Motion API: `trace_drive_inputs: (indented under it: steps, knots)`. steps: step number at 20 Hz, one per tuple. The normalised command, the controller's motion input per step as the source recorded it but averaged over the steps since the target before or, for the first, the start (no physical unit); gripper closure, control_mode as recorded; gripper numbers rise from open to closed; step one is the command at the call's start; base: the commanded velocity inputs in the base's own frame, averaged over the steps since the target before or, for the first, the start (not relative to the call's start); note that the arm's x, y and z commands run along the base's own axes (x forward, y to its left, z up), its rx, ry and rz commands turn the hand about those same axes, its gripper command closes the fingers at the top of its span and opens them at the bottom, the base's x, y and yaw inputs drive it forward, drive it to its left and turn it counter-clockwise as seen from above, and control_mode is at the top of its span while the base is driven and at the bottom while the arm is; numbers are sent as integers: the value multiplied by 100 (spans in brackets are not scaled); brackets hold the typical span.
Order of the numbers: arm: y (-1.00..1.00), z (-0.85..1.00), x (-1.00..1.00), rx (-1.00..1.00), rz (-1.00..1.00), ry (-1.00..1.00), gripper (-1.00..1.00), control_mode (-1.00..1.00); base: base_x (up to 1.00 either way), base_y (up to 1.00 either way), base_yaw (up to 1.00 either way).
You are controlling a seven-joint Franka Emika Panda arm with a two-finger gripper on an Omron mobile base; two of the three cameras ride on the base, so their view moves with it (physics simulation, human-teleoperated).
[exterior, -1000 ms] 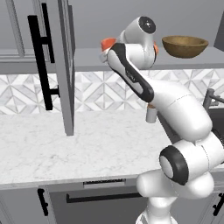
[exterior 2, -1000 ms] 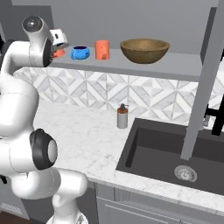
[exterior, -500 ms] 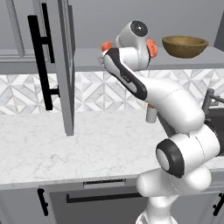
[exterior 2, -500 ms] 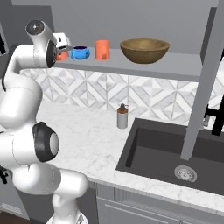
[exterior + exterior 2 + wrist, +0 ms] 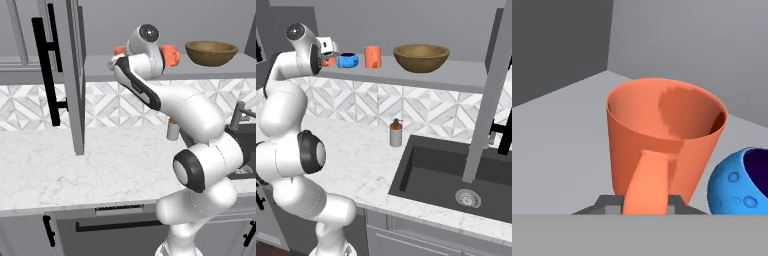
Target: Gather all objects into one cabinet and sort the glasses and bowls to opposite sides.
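The jaws are clenched on the handle of the orange mug (image 5: 662, 145), the gripper (image 5: 644, 202) low in the hand view. The mug stands upright at the left end of the cabinet shelf (image 5: 456, 75), just beside the blue mug (image 5: 347, 60). A second orange mug (image 5: 372, 56) and the wooden bowl (image 5: 421, 57) sit further right.

Judging from this, the mug should settle flat before release. The hand should then back straight out along the handle, away from the blue mug.

Since a second ago, the arm's top joint has swung left in the left base view. The held mug has barely shifted.
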Motion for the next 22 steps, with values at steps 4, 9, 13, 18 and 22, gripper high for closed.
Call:
trace_drive_inputs:
  steps: [4,9,13,18,22]
  knots:
    - [5,-6,20,3,-4,0,-100,-100,0,0,0]
    - [-9,3,-31,5,-5,0,-100,-100,0,0,0]
    - [-36,9,-98,13,-6,0,-100,-100,0,0,0]
    - [-53,2,-100,15,-4,0,-100,-100,0,0,0]
    - [-54,0,-100,14,-6,1,-100,-100,0,0,0]
